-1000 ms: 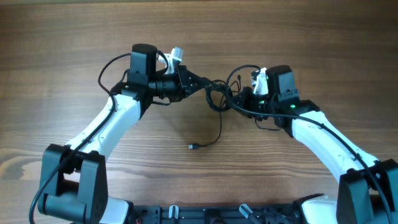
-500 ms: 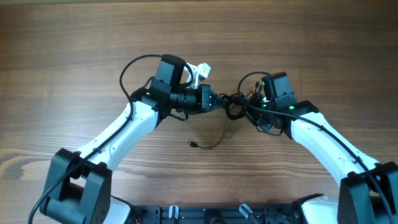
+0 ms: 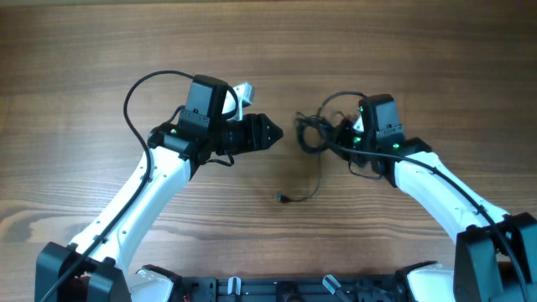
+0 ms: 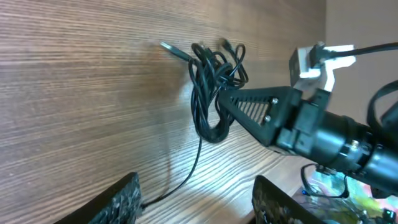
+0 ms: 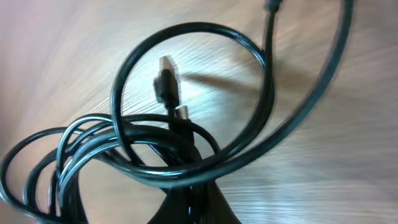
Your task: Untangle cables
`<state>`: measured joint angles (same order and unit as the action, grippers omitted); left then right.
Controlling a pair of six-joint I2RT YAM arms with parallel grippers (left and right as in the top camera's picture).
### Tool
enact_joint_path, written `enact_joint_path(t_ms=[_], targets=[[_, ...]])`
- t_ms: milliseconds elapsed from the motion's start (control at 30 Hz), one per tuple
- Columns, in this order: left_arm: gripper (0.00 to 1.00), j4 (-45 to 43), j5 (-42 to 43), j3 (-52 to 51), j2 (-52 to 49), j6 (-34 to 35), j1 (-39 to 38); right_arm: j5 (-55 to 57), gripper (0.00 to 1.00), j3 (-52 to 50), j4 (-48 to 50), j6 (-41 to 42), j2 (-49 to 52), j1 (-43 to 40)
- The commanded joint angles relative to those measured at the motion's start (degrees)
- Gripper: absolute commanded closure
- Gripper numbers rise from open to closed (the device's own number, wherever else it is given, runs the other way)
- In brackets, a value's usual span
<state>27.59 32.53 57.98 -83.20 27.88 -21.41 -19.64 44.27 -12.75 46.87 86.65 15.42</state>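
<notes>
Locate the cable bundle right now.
In the overhead view the cables are just right of centre, pinched by the shut right gripper, apart from the open left gripper on their left.

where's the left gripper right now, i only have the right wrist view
observer: The left gripper is open and apart from the cables, with bare table between them.
operator: ok does anything trail out of the bundle
observer: Yes, one of them runs out of the loops along the table toward the robot's base and ends in a small plug lying flat on the wood.
</notes>
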Motion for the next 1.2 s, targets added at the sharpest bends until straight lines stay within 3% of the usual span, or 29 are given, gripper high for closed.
enact_joint_path(t_ms=[0, 167, 367, 500, 567, 667, 767, 900, 1033, 1167], targets=[[0.36, -1.9, -1.5, 0.3, -1.4, 3.0, 0.1, -18.0, 0.96, 0.2, 4.0, -10.9, 0.2, 0.2], [0.35, -4.3, -0.2, 0.3, -1.7, 6.0, 0.1, -22.3, 0.96, 0.2, 4.8, -11.0, 0.2, 0.2], [0.46, -7.9, 3.0, 0.3, -2.4, 9.4, 0.0, -24.2, 0.96, 0.2, 5.1, -10.9, 0.2, 0.2], [0.63, -8.6, 6.5, 0.3, -4.0, 11.2, 0.1, -24.4, 0.96, 0.2, 5.1, -10.9, 0.2, 0.2], [0.82, -9.0, 6.4, 0.4, -4.0, 11.6, 0.1, -24.2, 0.96, 0.2, 5.1, -10.9, 0.2, 0.2], [0.96, -9.4, 6.4, 0.4, -4.0, 11.6, 0.4, -23.9, 0.96, 0.2, 5.0, -10.9, 0.2, 0.2], [0.96, -10.3, 6.4, 0.4, -4.0, 11.6, 1.6, -19.9, 0.96, 0.2, 3.2, -10.8, 0.2, 0.2], [0.96, -10.6, 6.7, 0.4, -2.9, 9.8, 2.4, 5.6, 0.92, 0.2, -11.8, -1.3, 0.2, 0.2], [0.96, -7.1, 6.6, 0.4, -2.8, 6.4, 2.1, 4.1, 0.71, 0.3, -7.0, -4.7, 0.2, 0.2], [0.96, -1.9, 3.7, 0.4, -2.8, -2.4, 2.1, -9.9, 0.67, 0.3, 1.7, -11.2, 0.1, 0.2]])
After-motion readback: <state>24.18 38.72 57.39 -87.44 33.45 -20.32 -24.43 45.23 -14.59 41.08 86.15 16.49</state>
